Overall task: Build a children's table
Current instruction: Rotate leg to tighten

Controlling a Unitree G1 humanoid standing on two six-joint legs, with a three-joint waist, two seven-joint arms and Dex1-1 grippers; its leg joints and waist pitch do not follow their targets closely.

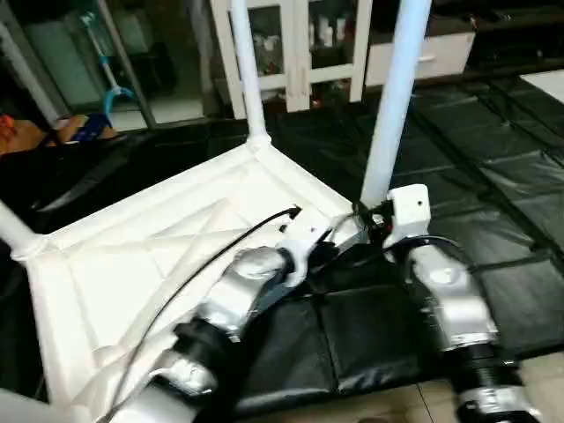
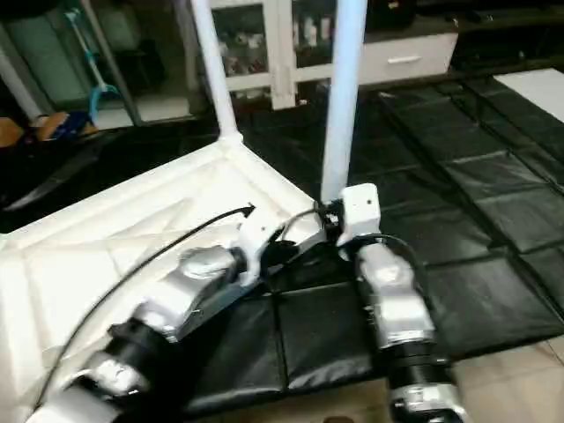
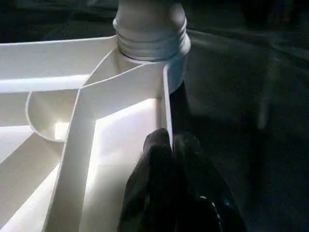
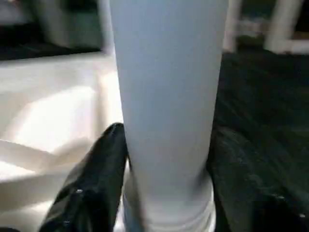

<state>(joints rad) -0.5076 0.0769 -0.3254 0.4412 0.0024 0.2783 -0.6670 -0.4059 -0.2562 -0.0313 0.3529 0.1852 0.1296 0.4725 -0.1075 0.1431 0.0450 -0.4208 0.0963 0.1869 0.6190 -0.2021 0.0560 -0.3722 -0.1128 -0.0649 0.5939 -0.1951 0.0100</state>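
The children's table lies upside down on the mats, its white ribbed tabletop [image 1: 132, 264] facing up. One white leg [image 1: 392, 97] stands in the near right corner socket [image 3: 152, 34], another leg [image 1: 247, 70] in the far corner, and a third [image 1: 13, 229] at the left edge. My left gripper [image 3: 171, 145] is shut on the tabletop's thin rim wall just beside that near socket. My right gripper [image 4: 169, 137] sits at the base of the near leg, one black finger [image 4: 104, 159] pressed to each side of the tube.
Black floor mats [image 1: 493, 176] spread to the right and behind. A white glass-door cabinet [image 1: 308, 53] and a white drawer unit [image 1: 423, 57] stand at the back. Blue clutter [image 1: 97, 123] lies back left. Bare tiles [image 1: 379, 410] show near my arms.
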